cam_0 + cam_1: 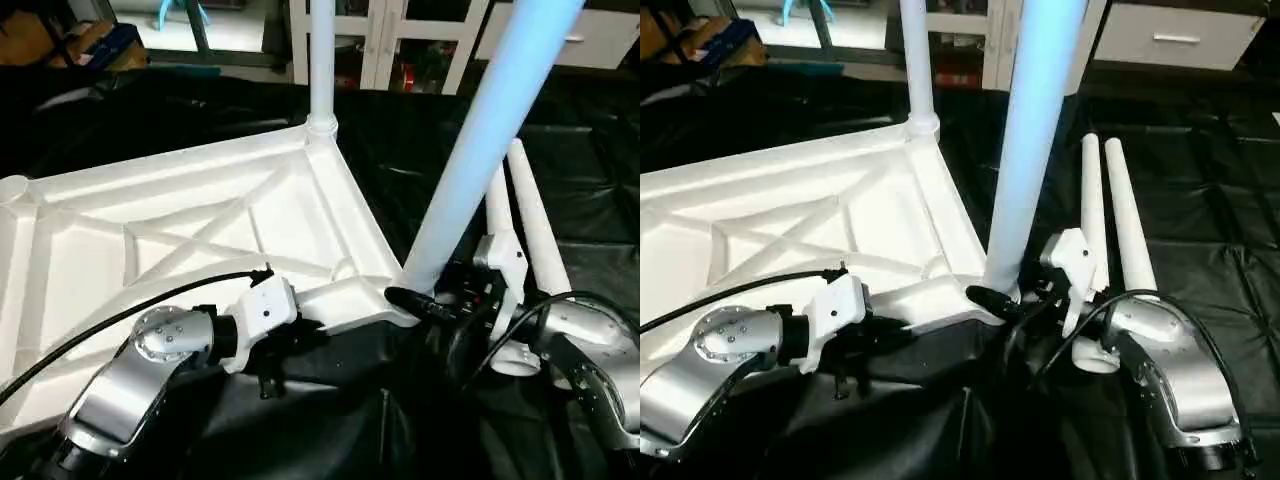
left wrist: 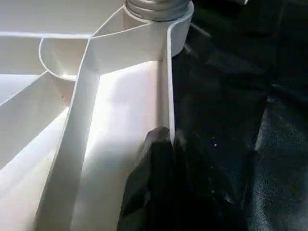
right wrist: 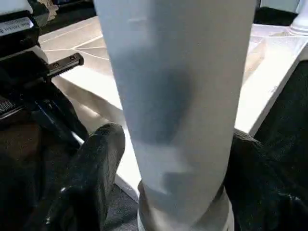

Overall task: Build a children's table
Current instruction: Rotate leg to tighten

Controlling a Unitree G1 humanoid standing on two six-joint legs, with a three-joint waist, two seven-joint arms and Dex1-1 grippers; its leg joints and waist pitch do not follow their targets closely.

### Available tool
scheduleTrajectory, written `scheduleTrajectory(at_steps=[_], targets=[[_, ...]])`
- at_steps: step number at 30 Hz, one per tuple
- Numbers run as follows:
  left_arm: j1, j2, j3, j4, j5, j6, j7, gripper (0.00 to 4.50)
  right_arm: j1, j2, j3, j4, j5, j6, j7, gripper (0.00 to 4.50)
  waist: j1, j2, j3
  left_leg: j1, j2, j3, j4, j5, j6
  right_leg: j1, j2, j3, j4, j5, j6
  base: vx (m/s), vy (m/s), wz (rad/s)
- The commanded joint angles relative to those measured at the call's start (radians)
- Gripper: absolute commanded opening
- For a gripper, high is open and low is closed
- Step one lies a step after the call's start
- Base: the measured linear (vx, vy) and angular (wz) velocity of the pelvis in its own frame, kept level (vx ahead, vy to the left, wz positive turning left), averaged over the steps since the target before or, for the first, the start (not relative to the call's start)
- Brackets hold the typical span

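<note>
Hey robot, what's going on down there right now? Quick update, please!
Left gripper pinching the tabletop rim. Right gripper straddles near corner leg, fingers apart. Far leg in; two spare legs lying on the black cloth.

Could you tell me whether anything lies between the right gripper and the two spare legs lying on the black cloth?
Nothing visible does. The two loose legs lie side by side on the black cloth just beyond the right gripper, whose fingers flank the near standing leg.
</note>
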Motion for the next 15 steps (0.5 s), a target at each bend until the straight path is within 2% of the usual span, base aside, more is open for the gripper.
scheduleTrajectory(at_steps=[1, 3, 5, 7, 10, 12, 15], targets=[[0.039, 0.013, -0.049, 0.043, 0.003, 0.019, -0.022, 0.0, 0.01, -0.004, 0.007, -0.006, 0.017, -0.01, 0.019, 2.83, 0.001, -0.009, -0.045, 0.015, 0.064, -0.019, -0.052, -0.047, 0.169, 0.059, -0.059, 0.034, -0.046, -0.026, -0.287, 0.0, 0.0, 0.0], [0.041, 0.014, -0.049, 0.04, 0.0, 0.018, -0.026, 0.0, 0.011, -0.004, 0.008, -0.009, 0.02, -0.01, 0.023, 2.76, 0.0, -0.009, -0.043, 0.015, 0.065, -0.019, -0.056, -0.09, 0.133, 0.058, -0.058, 0.035, -0.052, -0.104, -0.269, 0.0, 0.0, 0.0], [0.042, 0.013, -0.049, 0.04, 0.0, 0.016, -0.027, 0.0, 0.012, -0.002, 0.008, -0.01, 0.021, -0.008, 0.024, 2.45, -0.001, -0.008, -0.045, 0.016, 0.064, -0.019, -0.056, -0.093, 0.12, 0.057, -0.057, 0.035, -0.051, -0.105, -0.26, 0.0, 0.0, 0.0], [0.042, 0.014, -0.05, 0.042, -0.001, 0.012, -0.028, 0.0, 0.012, 0.0, 0.006, -0.009, 0.026, -0.007, 0.021, 2.38, -0.001, -0.008, -0.049, 0.015, 0.062, -0.019, -0.053, -0.064, 0.124, 0.059, -0.056, 0.036, -0.046, -0.057, -0.262, 0.0, 0.0, 0.0], [0.043, 0.016, -0.051, 0.045, -0.002, 0.007, -0.03, 0.0, 0.014, -0.001, 0.006, -0.006, 0.026, -0.01, 0.018, 2.11, -0.001, -0.009, -0.053, 0.013, 0.059, -0.018, -0.047, -0.017, 0.148, 0.062, -0.056, 0.036, -0.038, 0.024, -0.275, 0.0, 0.0, 0.0], [0.042, 0.015, -0.053, 0.045, -0.001, 0.006, -0.03, 0.0, 0.017, 0.002, 0.004, 0.0, 0.018, -0.008, -0.001, 2.07, -0.001, -0.01, -0.054, 0.011, 0.059, -0.018, -0.045, -0.014, 0.157, 0.063, -0.056, 0.035, -0.037, 0.027, -0.28, 0.0, 0.0, 0.0], [0.039, 0.01, -0.058, 0.047, 0.001, 0.008, -0.026, 0.0, 0.017, 0.01, 0.006, 0.006, 0.009, 0.005, -0.026, 2.05, 0.0, -0.009, -0.053, 0.012, 0.06, -0.018, -0.047, -0.036, 0.15, 0.061, -0.056, 0.034, -0.041, -0.02, -0.278, 0.0, 0.0, 0.0]])
